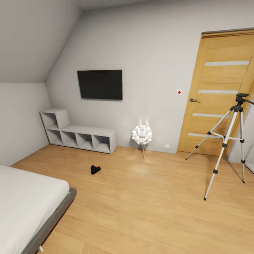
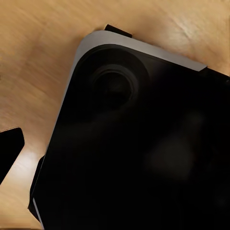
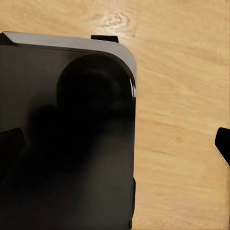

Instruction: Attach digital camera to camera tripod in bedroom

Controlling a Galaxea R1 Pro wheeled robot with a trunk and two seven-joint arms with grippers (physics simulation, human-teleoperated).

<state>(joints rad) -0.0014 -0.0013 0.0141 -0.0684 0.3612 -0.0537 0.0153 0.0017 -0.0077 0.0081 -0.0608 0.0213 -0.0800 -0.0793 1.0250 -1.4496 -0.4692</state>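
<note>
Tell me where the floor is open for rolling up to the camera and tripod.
Widest bare stretch: the wood floor between the digital camera, white lamp and camera tripod. Tighter spots: the strip between the bed and camera, and around the tripod's splayed legs by the door.

Both wrist cameras are looking down past the robot's black, grey-edged base (image 2: 143,143). The right gripper's (image 3: 115,148) dark fingertips (image 3: 223,143) are sitting wide apart; the left gripper's one visible fingertip (image 2: 9,148) is showing at the view's edge.

Pale grey walls (image 1: 155,53) rose to a sloped ceiling (image 1: 31,35) over a light wood plank floor (image 1: 141,211). A black wall screen (image 1: 100,84) hung above a grey cube shelf (image 1: 79,134), with an oak door (image 1: 218,91) at right. A white-covered bed (image 1: 24,204) filled the near corner, and a glowing white lamp (image 1: 142,134) stood by the wall.
</note>
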